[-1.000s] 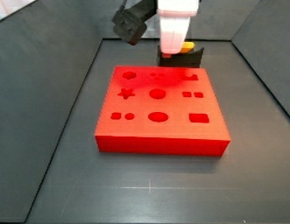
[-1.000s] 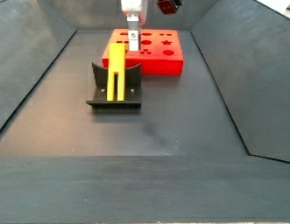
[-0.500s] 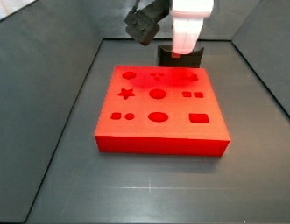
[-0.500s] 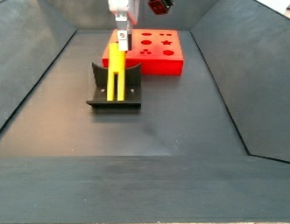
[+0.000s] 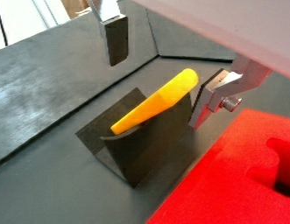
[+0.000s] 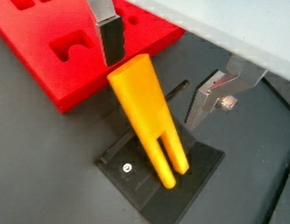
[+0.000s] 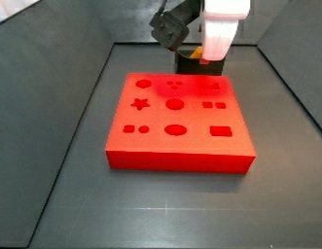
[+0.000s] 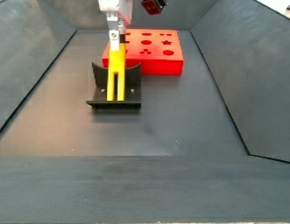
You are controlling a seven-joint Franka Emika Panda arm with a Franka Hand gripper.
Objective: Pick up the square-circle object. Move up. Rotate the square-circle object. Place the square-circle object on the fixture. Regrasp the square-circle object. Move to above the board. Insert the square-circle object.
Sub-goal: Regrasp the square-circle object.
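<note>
My gripper (image 6: 159, 74) hung open astride the square-circle object (image 6: 151, 114), which leaned in the fixture (image 6: 153, 175) beside the board (image 6: 53, 52). Regrasp was in hand; next I judged closing on it.

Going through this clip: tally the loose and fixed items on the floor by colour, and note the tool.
Yellow: 1, the peg leaning in the fixture.
Red: 1, the board with cut-outs.
Dark grey: 1, the fixture.
Total: 3.
The tool hangs open around the peg's upper end, fingers apart from it.
</note>
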